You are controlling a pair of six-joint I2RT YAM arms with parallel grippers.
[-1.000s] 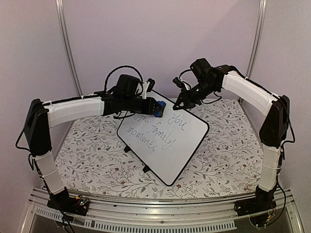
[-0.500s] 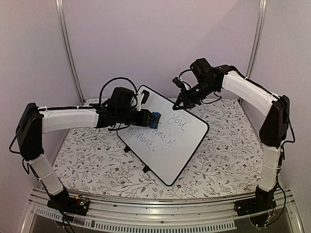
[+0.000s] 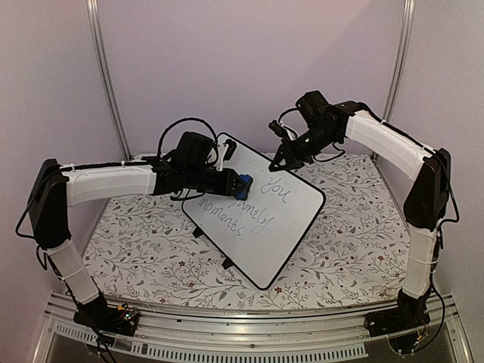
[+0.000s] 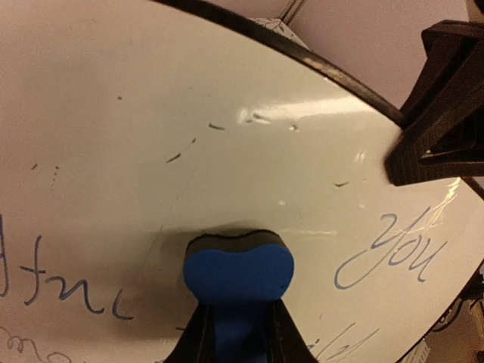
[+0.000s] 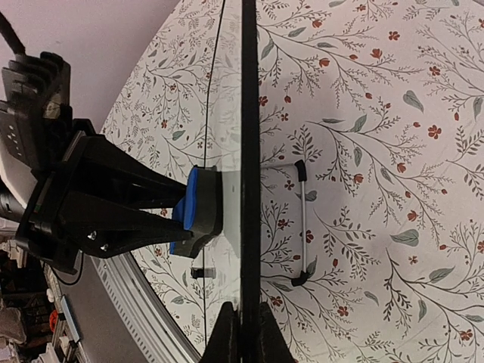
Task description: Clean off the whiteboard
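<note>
The whiteboard [image 3: 265, 215], white with a thin black frame and grey handwriting, stands tilted on the floral table. My left gripper [image 3: 240, 186] is shut on a blue eraser [image 3: 243, 186] and presses its dark pad flat against the board's upper left part. In the left wrist view the eraser [image 4: 238, 268] sits between the word "you" and other writing on the whiteboard [image 4: 151, 113]. My right gripper [image 3: 277, 162] is shut on the board's far top edge. In the right wrist view it [image 5: 243, 333] clamps the black frame [image 5: 249, 113] edge-on, with the eraser [image 5: 198, 208] against the board.
The floral tablecloth [image 3: 355, 227] surrounds the board. Small black feet [image 3: 227, 262] prop the board up. A metal wire stand [image 5: 302, 219] shows behind the board in the right wrist view. An aluminium rail [image 3: 249, 333] runs along the near edge.
My left gripper with the eraser slid down and left across the board, then a little back to the right. The top of the writing at the upper left is wiped away. The right arm stayed still.
</note>
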